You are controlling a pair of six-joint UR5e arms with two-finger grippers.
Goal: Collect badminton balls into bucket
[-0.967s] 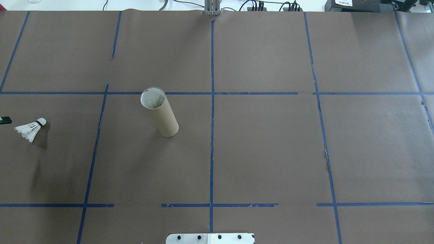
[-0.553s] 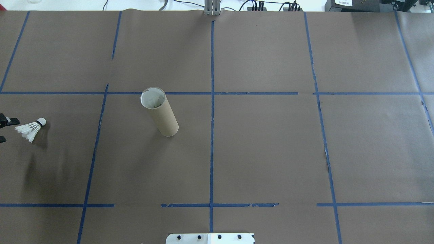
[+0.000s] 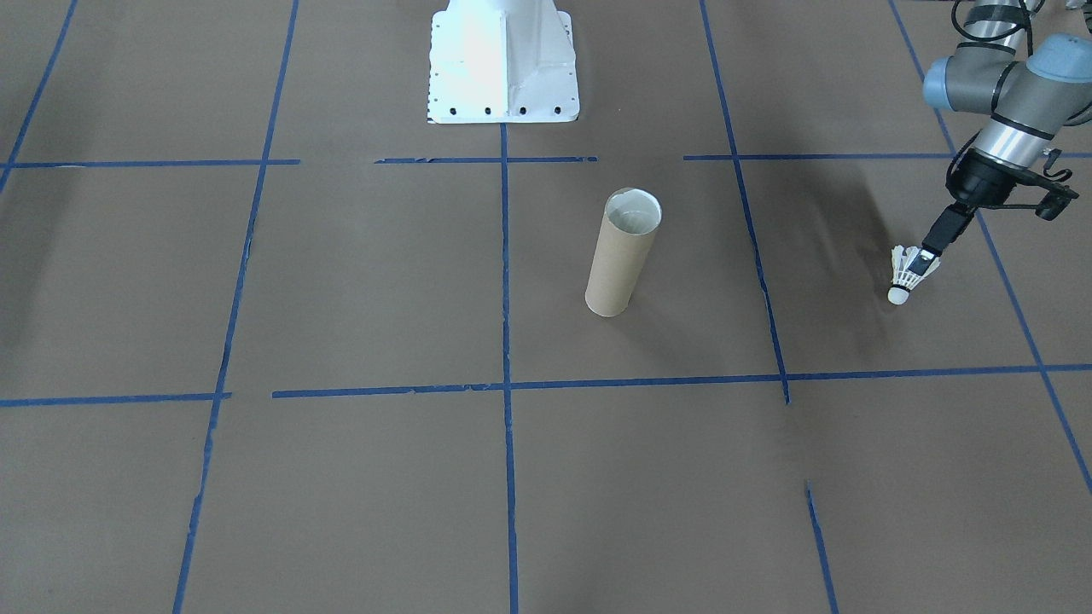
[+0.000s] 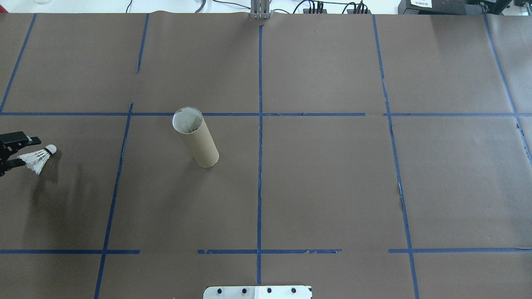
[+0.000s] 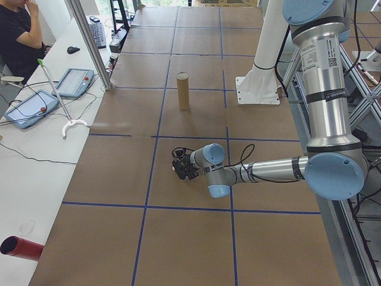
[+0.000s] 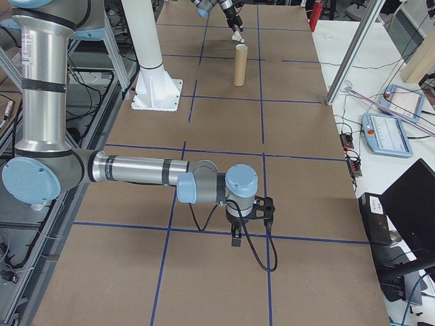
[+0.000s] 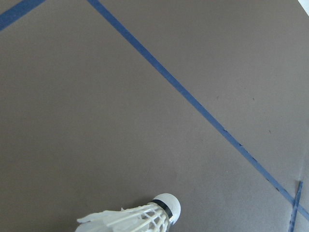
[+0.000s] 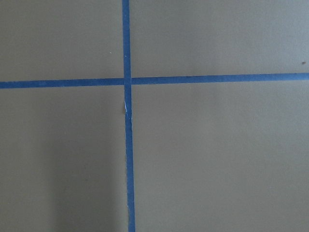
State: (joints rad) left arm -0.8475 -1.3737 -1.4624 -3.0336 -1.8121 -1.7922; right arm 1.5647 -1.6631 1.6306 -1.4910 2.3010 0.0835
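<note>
Brown paper with blue tape grid is covering the table (image 4: 332, 187). Overhead view is showing the left gripper (image 4: 23, 151) with fingers spread around the shuttlecock's (image 4: 38, 158) feathers; front view is hiding that gap. Cardboard tube (image 4: 195, 139) is standing upright, well apart, something whitish inside. Right gripper (image 6: 236, 234): jaw state cannot be told.

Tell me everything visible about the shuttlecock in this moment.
The shuttlecock is small and white, with a splayed feather skirt, a rounded white cork tip and a thin dark band behind the tip. It lies on its side on the brown paper, far to the left of the cardboard tube, tip pointing toward the tube. The left claw has its fingers on either side of the skirt; whether they press it yet cannot be told.
</note>
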